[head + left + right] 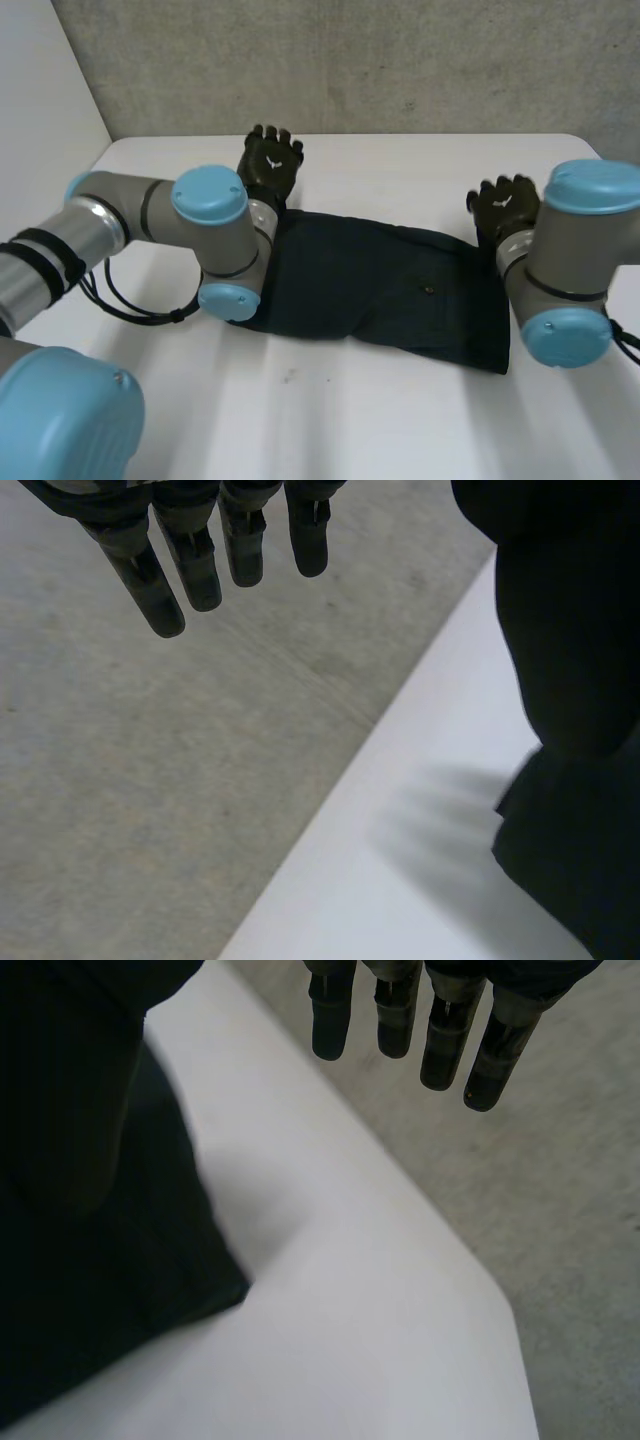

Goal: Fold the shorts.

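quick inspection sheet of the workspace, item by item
surface: white table
job's things: dark shorts lying flat across the table's middle
clutter: nothing seen
grippers: left robot hand open, fingers straight, at the shorts' far left corner; right robot hand open, fingers straight, at the far right corner; neither holds cloth
cables: no stray ones seen
surroundings: grey wall behind the table
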